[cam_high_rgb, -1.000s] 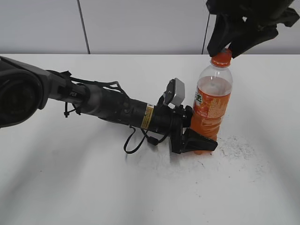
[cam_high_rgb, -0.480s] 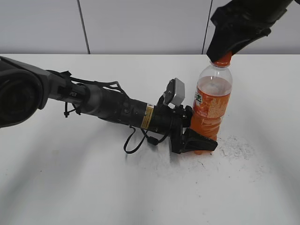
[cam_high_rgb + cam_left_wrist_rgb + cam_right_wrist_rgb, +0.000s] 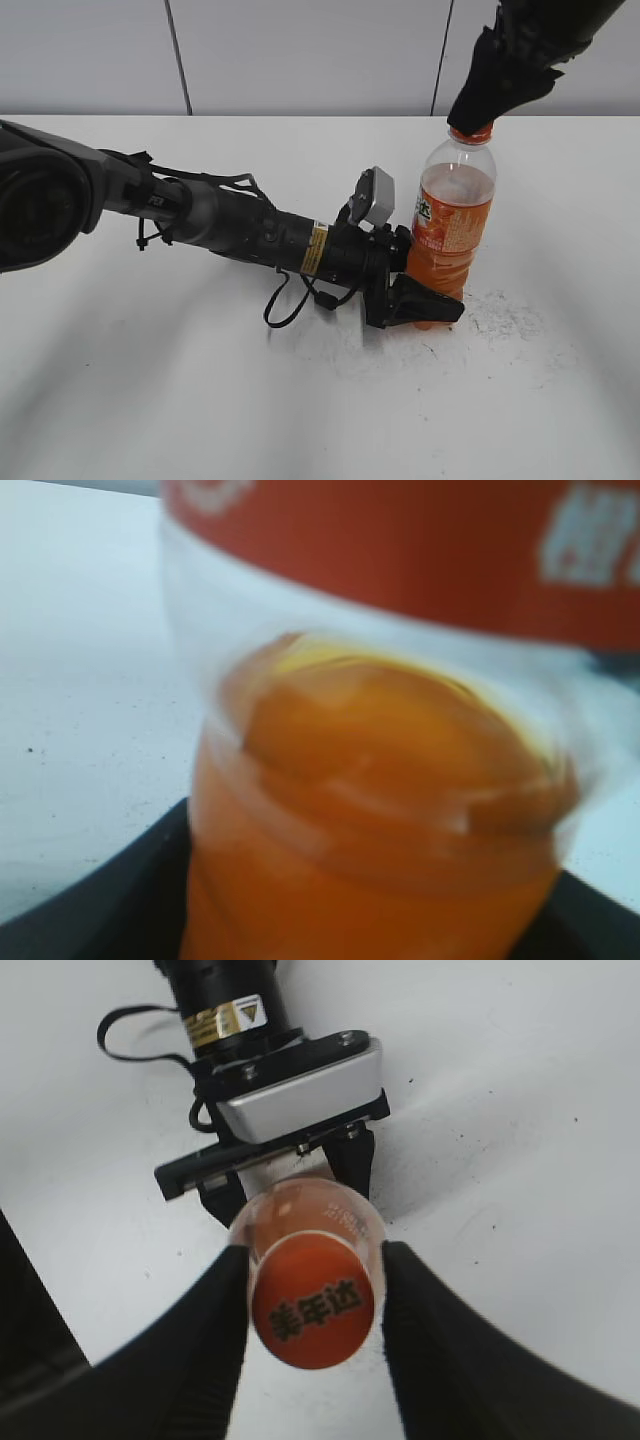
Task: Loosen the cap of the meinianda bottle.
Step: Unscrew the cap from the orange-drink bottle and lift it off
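Fingers of the left gripper (image 3: 425, 300) clamp the meinianda bottle (image 3: 450, 235) low, upright toward the table's (image 3: 150, 400) far right. From the right wrist, the right gripper (image 3: 313, 1305) has its fingers either side of the cap (image 3: 313, 1314).

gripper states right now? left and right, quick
Left gripper: shut on the meinianda bottle, low on its body.
Right gripper: fingers either side of the cap; cannot tell if shut on it.
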`<move>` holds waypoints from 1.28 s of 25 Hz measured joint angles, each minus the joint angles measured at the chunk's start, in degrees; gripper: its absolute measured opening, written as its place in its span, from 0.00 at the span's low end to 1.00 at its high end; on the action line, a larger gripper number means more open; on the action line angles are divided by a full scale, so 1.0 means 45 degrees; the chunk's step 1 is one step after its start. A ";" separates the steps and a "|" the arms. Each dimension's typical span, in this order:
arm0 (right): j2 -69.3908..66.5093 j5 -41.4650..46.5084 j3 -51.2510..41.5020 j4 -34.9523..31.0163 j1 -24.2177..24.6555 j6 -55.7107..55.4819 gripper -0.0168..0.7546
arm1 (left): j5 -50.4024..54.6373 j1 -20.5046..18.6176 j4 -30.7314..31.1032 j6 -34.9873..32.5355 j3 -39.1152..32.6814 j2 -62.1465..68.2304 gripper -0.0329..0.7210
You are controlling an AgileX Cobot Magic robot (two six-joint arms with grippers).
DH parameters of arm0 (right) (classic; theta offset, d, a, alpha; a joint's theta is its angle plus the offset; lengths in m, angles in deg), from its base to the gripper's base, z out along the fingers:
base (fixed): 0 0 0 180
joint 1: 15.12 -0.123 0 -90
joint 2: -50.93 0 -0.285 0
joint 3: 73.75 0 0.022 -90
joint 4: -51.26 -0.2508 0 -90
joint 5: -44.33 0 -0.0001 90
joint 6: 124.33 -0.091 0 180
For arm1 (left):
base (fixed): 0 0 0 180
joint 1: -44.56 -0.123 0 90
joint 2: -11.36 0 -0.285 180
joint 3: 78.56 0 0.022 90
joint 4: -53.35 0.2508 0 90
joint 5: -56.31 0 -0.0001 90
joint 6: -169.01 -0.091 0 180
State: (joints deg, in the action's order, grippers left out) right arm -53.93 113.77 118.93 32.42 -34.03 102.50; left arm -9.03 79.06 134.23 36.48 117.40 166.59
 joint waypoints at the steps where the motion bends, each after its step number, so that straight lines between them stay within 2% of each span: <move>1: 0.0056 -0.0097 0.0000 0.0000 0.0000 -0.0584 0.50 | 0.0000 0.0000 -0.0012 0.0000 0.0000 0.0000 0.78; 4: 0.0311 -0.0656 0.0000 0.0049 0.0000 -0.5168 0.70 | 0.0000 0.0000 -0.0012 0.0000 0.0000 0.0000 0.78; 5: 0.0311 -0.0656 0.0000 0.0094 0.0000 -0.5943 0.71 | 0.0000 0.0000 -0.0012 0.0000 0.0000 0.0000 0.78; 6: 0.0311 -0.0554 0.0000 0.0191 0.0000 -0.7777 0.73 | 0.0000 0.0000 -0.0012 0.0000 0.0000 0.0000 0.78; 9: 0.0206 -0.0145 0.0000 0.0246 0.0000 -0.9618 0.70 | -0.0012 0.0000 -0.0012 0.0024 0.0000 0.0000 0.78; 14: 0.0092 0.0012 0.0000 0.0246 0.0000 -1.0213 0.50 | -0.0012 0.0000 -0.0012 0.0034 0.0000 0.0000 0.78; 17: 0.0063 0.0017 0.0000 0.0246 0.0000 -0.9777 0.36 | -0.0012 0.0000 -0.0012 0.0034 0.0000 0.0000 0.78; 22: 0.0063 0.0017 0.0010 0.0235 0.0000 -0.7882 0.35 | -0.0012 0.0000 -0.0024 0.0038 0.0000 0.0000 0.78; 29: 0.0100 0.0017 0.0047 0.0336 0.0000 0.0433 0.34 | 0.0015 0.0000 -0.0024 0.0089 0.0000 0.0000 0.78; 32: 0.0180 -0.0007 0.0047 0.0394 0.0000 0.1099 0.33 | 0.0015 0.0000 -0.0068 0.0157 0.0000 0.0000 0.78</move>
State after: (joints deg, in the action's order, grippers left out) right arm -53.12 113.74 119.14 34.19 -34.03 107.45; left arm -8.97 79.06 133.92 37.18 117.40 166.59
